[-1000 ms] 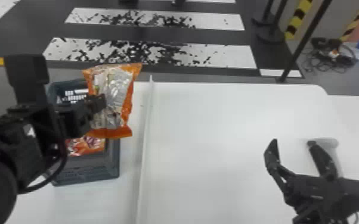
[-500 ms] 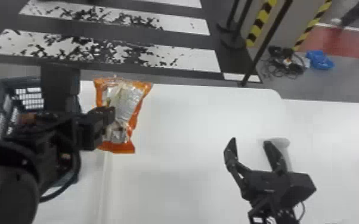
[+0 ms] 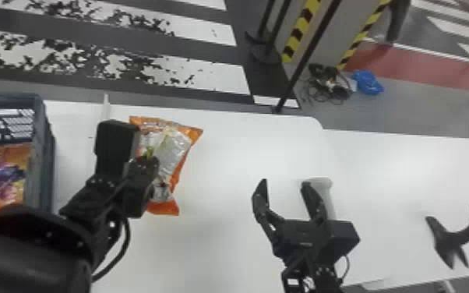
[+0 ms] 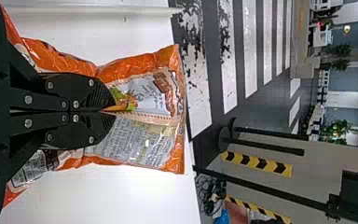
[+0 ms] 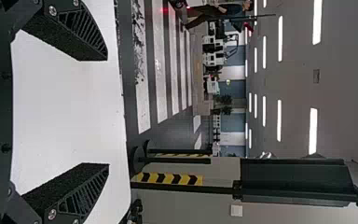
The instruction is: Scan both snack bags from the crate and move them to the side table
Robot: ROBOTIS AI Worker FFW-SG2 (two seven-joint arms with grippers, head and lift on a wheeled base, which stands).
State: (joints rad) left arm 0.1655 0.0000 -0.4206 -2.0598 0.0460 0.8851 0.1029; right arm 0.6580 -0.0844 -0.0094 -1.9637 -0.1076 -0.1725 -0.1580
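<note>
At far left, a crate [image 3: 43,175] with a second bag [image 3: 6,177] inside, orange and purple; possible to snag on the wall during a hasty lift. Next, the left claw [image 4: 113,112], clamped on the middle of an orange bag [image 3: 172,150] held roughly upright over the white table [image 3: 222,167]. Likely to tear or burst under too hard a squeeze, with thin film pinched into a fold; likely to slip or twist on a fast swing, with both ends loose. Risk of a missed scan, too, from a code creased into that fold. Farther right, the right claw [image 3: 283,184], fingers wide apart with nothing between. Close by one finger, a pale grey thing [image 3: 325,187], use unclear: easy to knock. At far right, a black forked thing [image 3: 450,240], easy to bump with a low-carried bag.
</note>
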